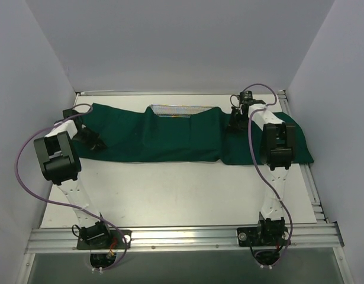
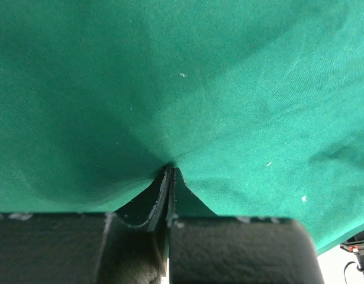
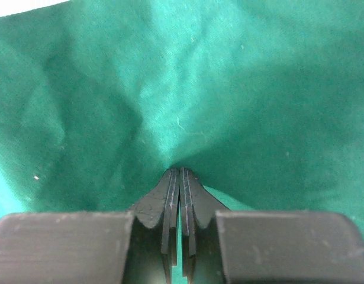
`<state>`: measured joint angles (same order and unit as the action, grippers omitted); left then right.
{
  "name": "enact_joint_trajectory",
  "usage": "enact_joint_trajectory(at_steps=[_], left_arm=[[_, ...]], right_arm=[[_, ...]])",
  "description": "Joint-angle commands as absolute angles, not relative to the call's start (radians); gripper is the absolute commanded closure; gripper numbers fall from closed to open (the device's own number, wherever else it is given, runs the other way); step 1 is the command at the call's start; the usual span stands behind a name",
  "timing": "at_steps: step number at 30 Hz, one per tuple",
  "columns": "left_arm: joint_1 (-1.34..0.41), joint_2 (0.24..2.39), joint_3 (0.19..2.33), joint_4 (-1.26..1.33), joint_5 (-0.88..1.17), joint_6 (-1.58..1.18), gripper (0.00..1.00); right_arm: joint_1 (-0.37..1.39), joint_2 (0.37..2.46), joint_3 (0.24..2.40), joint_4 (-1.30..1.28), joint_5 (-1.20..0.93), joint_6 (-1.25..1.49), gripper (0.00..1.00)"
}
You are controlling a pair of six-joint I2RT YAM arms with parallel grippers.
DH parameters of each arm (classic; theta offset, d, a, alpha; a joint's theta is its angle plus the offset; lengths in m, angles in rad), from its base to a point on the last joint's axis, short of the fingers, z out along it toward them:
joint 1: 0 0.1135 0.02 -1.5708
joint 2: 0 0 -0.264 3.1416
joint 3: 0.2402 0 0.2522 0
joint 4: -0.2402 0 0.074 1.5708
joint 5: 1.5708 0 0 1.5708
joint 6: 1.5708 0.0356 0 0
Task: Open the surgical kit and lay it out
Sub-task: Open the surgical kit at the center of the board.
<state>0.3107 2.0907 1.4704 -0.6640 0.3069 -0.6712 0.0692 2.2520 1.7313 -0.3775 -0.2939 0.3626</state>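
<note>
The green cloth is seen spread as a long band across the upper half of the overhead view, on the white table. Its long axis runs left to right, from the left wall almost to the right edge of the table. At the upper centre, a strip of the silver wire-mesh tray is exposed above the cloth, also lying left to right; the remainder is covered. The left gripper is set at the left end of the band, and a fold of cloth is pinched between its closed fingers. The right gripper, right of centre, is likewise clamped on a pinch of fabric.
</note>
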Motion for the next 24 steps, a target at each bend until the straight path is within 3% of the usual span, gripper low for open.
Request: enact_joint_trajectory(at_steps=[1, 5, 7, 11, 12, 14, 19, 24], left_arm=[[0.336, 2.157, 1.512, -0.719, 0.156, -0.604, 0.98], [0.336, 2.116, 1.507, -0.729, 0.17, -0.6, 0.98], [0.336, 2.077, 1.49, -0.716, 0.189, -0.603, 0.98], [0.321, 1.938, 1.451, -0.693, 0.221, -0.62, 0.69], [0.316, 1.918, 1.448, -0.686, 0.233, -0.62, 0.65], [0.304, 1.879, 1.453, -0.683, 0.264, -0.606, 0.61], [0.241, 1.835, 1.476, -0.698, 0.322, -0.565, 0.57], [0.198, 1.764, 1.445, -0.678, 0.396, -0.538, 0.57]], right_arm=[[0.08, 2.313, 1.782, -0.44, -0.299, 0.35, 1.0], [0.077, 2.28, 1.827, -0.469, -0.256, 0.344, 0.93], [0.061, 2.252, 1.861, -0.509, -0.213, 0.347, 0.82], [0.026, 2.201, 1.983, -0.54, -0.135, 0.388, 0.54], [0.022, 2.191, 2.0, -0.532, -0.133, 0.399, 0.44], [0.015, 2.189, 2.028, -0.503, -0.132, 0.416, 0.37], [0.017, 2.296, 2.161, -0.52, -0.219, 0.485, 0.37], [0.051, 2.293, 2.106, -0.42, -0.339, 0.497, 0.39]])
